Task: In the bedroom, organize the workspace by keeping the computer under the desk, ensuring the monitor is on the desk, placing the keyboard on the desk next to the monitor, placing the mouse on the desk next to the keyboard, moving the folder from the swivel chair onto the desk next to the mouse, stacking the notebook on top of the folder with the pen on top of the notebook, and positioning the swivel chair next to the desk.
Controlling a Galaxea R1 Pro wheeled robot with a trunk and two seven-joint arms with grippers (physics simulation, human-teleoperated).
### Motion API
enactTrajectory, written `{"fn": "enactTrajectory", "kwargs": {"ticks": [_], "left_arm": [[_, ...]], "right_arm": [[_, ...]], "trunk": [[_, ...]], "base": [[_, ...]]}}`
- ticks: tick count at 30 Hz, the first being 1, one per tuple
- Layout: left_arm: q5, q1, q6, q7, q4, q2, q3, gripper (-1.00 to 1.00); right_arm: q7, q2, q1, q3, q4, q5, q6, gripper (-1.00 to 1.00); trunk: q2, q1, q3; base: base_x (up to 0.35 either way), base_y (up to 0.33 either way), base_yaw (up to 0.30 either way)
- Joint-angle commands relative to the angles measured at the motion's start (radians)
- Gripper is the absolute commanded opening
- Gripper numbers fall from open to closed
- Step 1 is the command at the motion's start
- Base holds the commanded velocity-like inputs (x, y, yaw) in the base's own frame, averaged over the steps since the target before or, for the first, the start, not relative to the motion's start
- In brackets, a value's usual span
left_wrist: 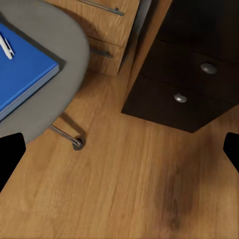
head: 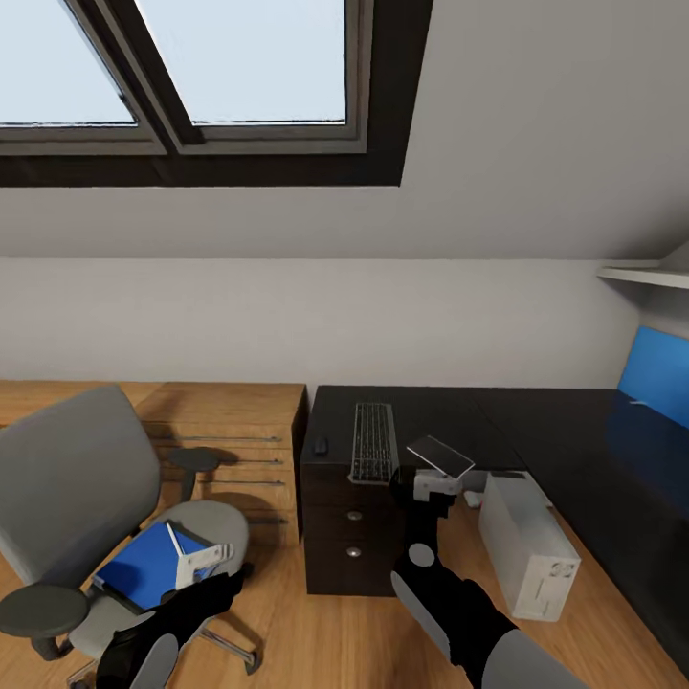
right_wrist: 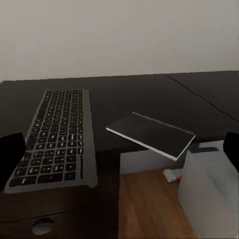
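The left gripper [head: 212, 558], fingers spread and empty, hangs just beside the folder [head: 144, 565], nearer it than the right gripper [head: 435, 486], whose grip I cannot tell.

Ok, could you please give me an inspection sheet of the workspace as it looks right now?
Surface: black desk, glossy, mostly bare.
Job's things: keyboard and mouse on the desk, apart; monitor on the desk, screen blue; computer on the floor beside the drawers; blue folder on the chair seat, pen on top of it.
Notebook: thin, dark, tilted at the desk's front edge; cannot tell what supports it.
Grippers: left gripper open over the folder; right gripper open just below the notebook.
Cables: nothing seen.
Surroundings: skylight, wooden shelving, wood floor.
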Motion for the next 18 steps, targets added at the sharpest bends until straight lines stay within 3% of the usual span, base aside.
{"fn": "enactTrajectory", "kwargs": {"ticks": [1, 3, 4, 5, 6, 10, 13, 18], "left_arm": [[0.010, -0.001, 0.001, 0.014, -0.001, 0.001, -0.004, 1.00], [0.010, -0.001, 0.001, 0.014, -0.001, 0.001, -0.004, 1.00], [0.010, -0.001, 0.002, 0.014, -0.001, 0.001, -0.004, 1.00], [0.010, -0.001, 0.001, 0.014, -0.001, 0.001, -0.005, 1.00], [0.010, -0.001, 0.001, 0.015, -0.001, -0.001, -0.006, 1.00], [0.009, -0.001, 0.001, 0.026, -0.001, -0.012, -0.006, 1.00], [0.010, -0.001, 0.001, 0.058, -0.001, -0.020, -0.007, 1.00], [0.010, -0.001, 0.001, 0.091, -0.001, -0.023, -0.026, 1.00]], "right_arm": [[0.269, -0.015, -0.002, -0.032, 0.005, -0.337, -0.004, 1.00], [0.349, -0.023, -0.002, -0.036, 0.015, -0.421, -0.004, 1.00], [0.423, -0.031, -0.002, -0.039, 0.034, -0.496, -0.003, 1.00], [0.456, -0.035, -0.002, -0.040, 0.045, -0.531, -0.003, 1.00], [0.513, -0.041, -0.002, -0.042, 0.069, -0.596, -0.003, 1.00], [0.600, -0.049, -0.002, -0.053, 0.123, -0.765, -0.002, 1.00], [0.621, -0.051, -0.002, -0.056, 0.136, -0.846, -0.005, 1.00], [0.630, -0.051, -0.002, -0.055, 0.143, -0.880, -0.016, 1.00]], "trunk": [[-0.008, 0.004, -0.004], [-0.022, 0.012, -0.011], [-0.029, 0.016, -0.014], [-0.036, 0.019, -0.017], [-0.043, 0.023, -0.020], [-0.071, 0.039, -0.033], [-0.092, 0.050, -0.042], [-0.127, 0.069, -0.058]], "base": [[0.000, 0.000, 0.000], [0.000, 0.000, 0.000], [0.000, 0.000, 0.000], [0.000, 0.000, 0.000], [0.000, 0.000, 0.000], [0.000, 0.000, 0.000], [0.000, 0.000, 0.000], [0.000, 0.000, 0.000]]}}
